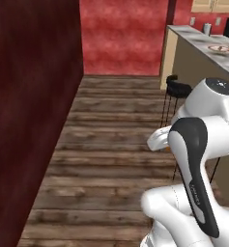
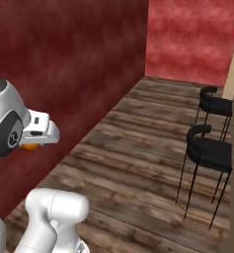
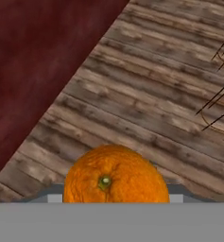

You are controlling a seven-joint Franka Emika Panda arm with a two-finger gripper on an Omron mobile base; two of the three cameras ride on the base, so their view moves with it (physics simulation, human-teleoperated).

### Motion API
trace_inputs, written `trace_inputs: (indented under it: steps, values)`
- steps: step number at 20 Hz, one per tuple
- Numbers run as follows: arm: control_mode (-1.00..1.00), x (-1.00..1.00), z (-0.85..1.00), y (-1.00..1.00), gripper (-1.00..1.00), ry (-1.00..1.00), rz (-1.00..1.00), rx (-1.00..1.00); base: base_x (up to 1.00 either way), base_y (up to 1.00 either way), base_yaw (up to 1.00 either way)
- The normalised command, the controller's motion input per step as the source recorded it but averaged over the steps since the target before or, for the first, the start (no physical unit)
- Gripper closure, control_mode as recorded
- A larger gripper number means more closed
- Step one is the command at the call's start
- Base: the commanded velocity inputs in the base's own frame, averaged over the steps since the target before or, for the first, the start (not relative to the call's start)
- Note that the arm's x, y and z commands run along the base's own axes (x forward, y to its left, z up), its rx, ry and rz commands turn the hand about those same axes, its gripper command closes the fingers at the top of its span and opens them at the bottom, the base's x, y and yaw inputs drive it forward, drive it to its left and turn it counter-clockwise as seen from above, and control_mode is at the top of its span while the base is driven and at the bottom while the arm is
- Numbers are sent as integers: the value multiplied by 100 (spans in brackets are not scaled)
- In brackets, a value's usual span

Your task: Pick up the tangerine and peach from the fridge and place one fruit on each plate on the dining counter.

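Room had a dark red wall [image 1: 34,106] on the left, running back to a lighter mottled red wall [image 1: 123,36], with a plank wood floor [image 1: 111,159] between. In the left base view the white arm [image 1: 198,164] filled the lower right. Behind it, upper right, stood the dining worktop [image 1: 195,36] with its marbled top and tan front, carrying one white plate with a red rim [image 1: 219,48] holding brown pieces; a black stool [image 1: 178,89] stood against the worktop front. Small appliances sat on a far counter at the top right, too small to identify. In the right base view the red wall was again at left; the claw [image 2: 32,143] hung at the left edge beside the arm's wrist, with an orange sliver of the tangerine [image 2: 30,146] showing under it. Two black stools [image 2: 210,148] stood to the right on the floor, next to the tan worktop edge. In the hand view the tangerine [image 3: 116,177] sat at bottom centre, stem dimple facing the camera, above the floor planks, wall at upper left. Claw clenched on the tangerine; grey fingertips showing on either side of the fruit.
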Motion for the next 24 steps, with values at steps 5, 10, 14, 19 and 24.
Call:
trace_inputs:
  steps: [5, 10, 14, 19, 24]
  values:
    - [100, 0, 0, 0, 100, 0, 0, 0, 100, 43, -44]
    - [100, 0, 0, 0, 100, 0, 0, 0, 100, 50, -43]
    - [100, 0, 0, 0, 100, 0, 0, 0, 100, 52, -44]
    - [100, 0, 0, 0, 100, 0, 0, 0, 100, 75, -42]
    - [100, 0, 0, 0, 100, 0, 0, 0, 100, 71, -41]
